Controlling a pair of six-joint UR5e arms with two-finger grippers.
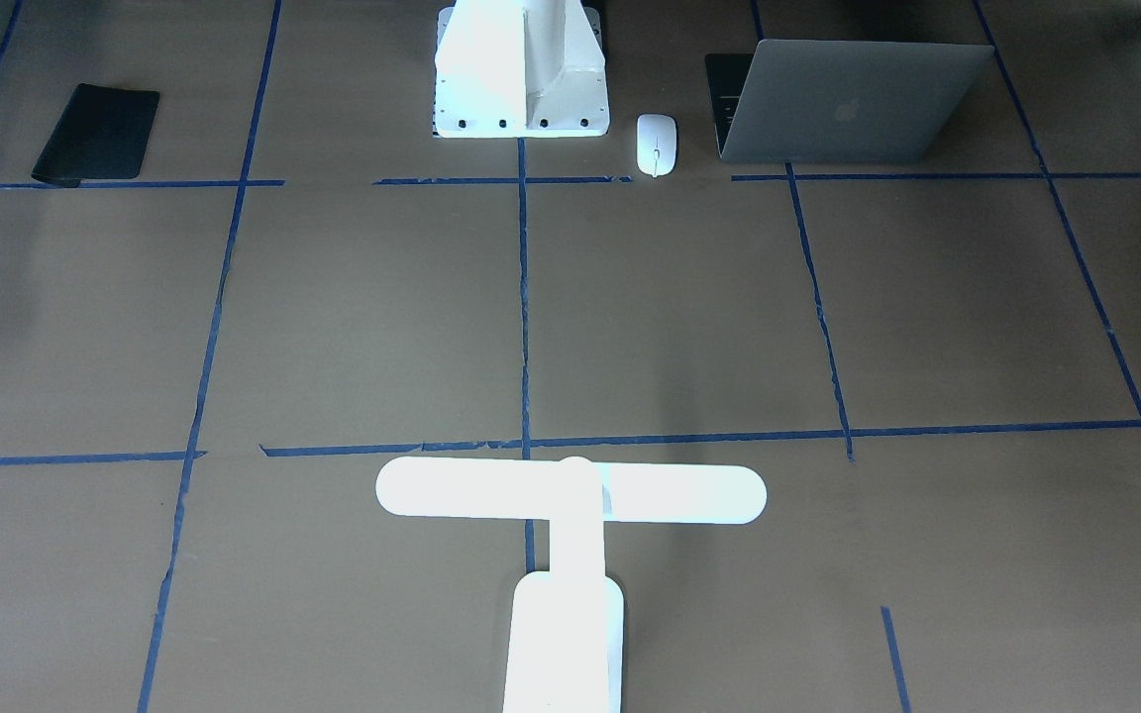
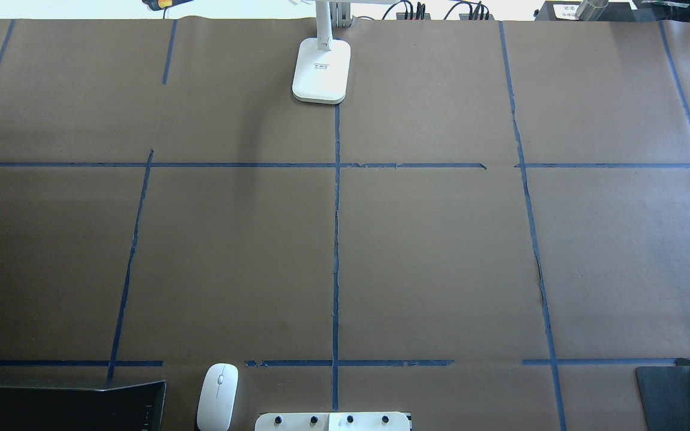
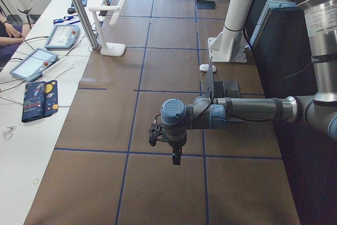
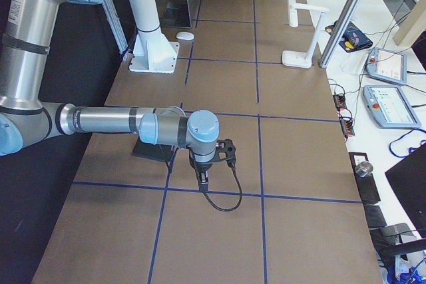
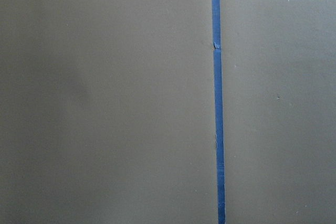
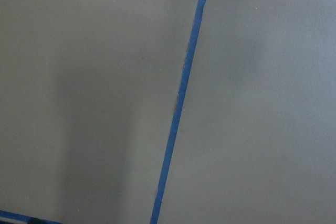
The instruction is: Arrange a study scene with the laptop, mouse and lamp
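The grey laptop (image 1: 858, 104) stands open at the robot's left side of the table, its lid with the apple logo facing away from the robot. The white mouse (image 1: 656, 145) lies beside it, between the laptop and the pedestal. At the far edge's middle, the white T-shaped lamp (image 1: 570, 490) stands on its base (image 2: 321, 70). My left gripper (image 3: 176, 156) hangs over a tape line well left of the laptop (image 3: 213, 80). My right gripper (image 4: 203, 179) hangs over a tape line near the black mat. I cannot tell whether either is open or shut. Both wrist views hold only paper and tape.
A flat black mat (image 1: 97, 134) lies at the robot's right side. The white bolted pedestal (image 1: 521, 69) stands at the near edge's middle. Blue tape divides the brown paper into squares. Beyond the far edge, a white bench holds teach pendants (image 3: 34, 61), and a person's arm (image 3: 8, 27) shows.
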